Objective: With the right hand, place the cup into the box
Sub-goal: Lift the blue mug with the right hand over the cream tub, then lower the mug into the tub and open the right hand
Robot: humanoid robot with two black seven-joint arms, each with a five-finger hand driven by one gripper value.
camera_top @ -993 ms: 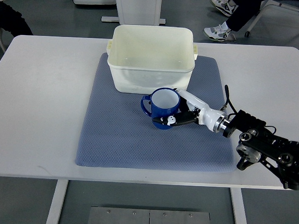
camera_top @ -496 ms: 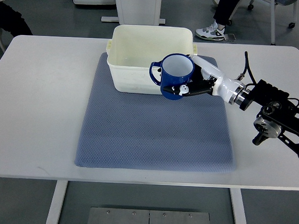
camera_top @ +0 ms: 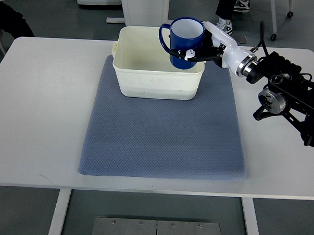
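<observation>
From the top view, a blue cup is seen gripped by the right hand, whose white and black fingers are wrapped around the cup's right and lower side. The cup is held upright, its white interior open to the camera and its handle turned toward the picture's left. It is suspended over the right part of the cream box, overlapping the box's far right corner; whether its base is above the rim or already below it cannot be judged from this steep angle. The cup's underside is hidden behind its own wall and the fingers.

The right arm is seen entering from the right edge, its dark jointed links lying over the white table, and its far end is cut off by the frame. The box is set on the far part of a grey-blue mat, and the inside of the box is partly masked by the cup and hand.

At the top edge, a person's shoes and legs are only partly shown beside chair legs. A dark shape at the upper left corner is too cropped to be identified.
</observation>
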